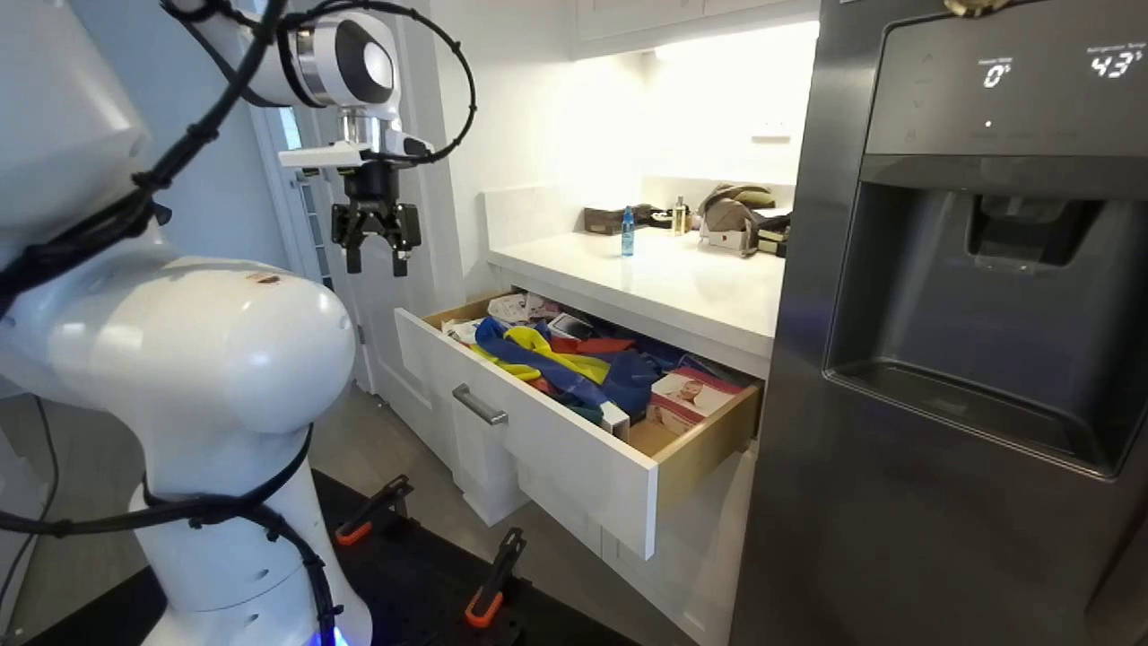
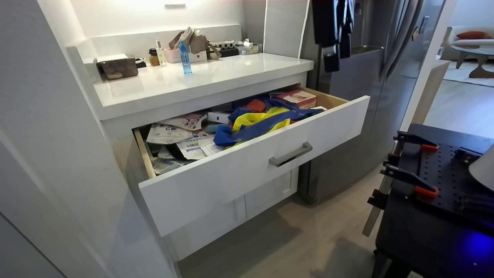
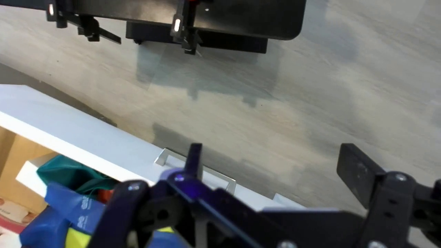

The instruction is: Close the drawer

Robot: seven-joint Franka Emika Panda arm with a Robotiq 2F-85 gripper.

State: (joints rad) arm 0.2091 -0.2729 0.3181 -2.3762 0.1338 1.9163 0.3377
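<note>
The white drawer stands pulled out, its flat front showing in both exterior views (image 1: 556,449) (image 2: 216,189). Its metal bar handle (image 1: 480,405) (image 2: 290,154) sits mid-front. Blue and yellow cloth, packets and boxes lie inside. My gripper (image 1: 377,262) hangs pointing down, higher than the drawer and apart from it. In an exterior view the gripper (image 2: 338,56) shows at the top, in front of the refrigerator. In the wrist view the gripper's fingers (image 3: 271,148) are wide apart with nothing between them. The left finger partly hides the handle (image 3: 215,172); the drawer front (image 3: 93,134) runs below left.
A white counter (image 1: 646,278) overhangs the drawer, with a blue bottle (image 1: 628,231) and bags on it. A dark refrigerator (image 1: 798,502) stands beside the drawer. The robot's black table (image 2: 432,231) carries orange-and-black clamps (image 2: 411,179) facing the drawer across the floor.
</note>
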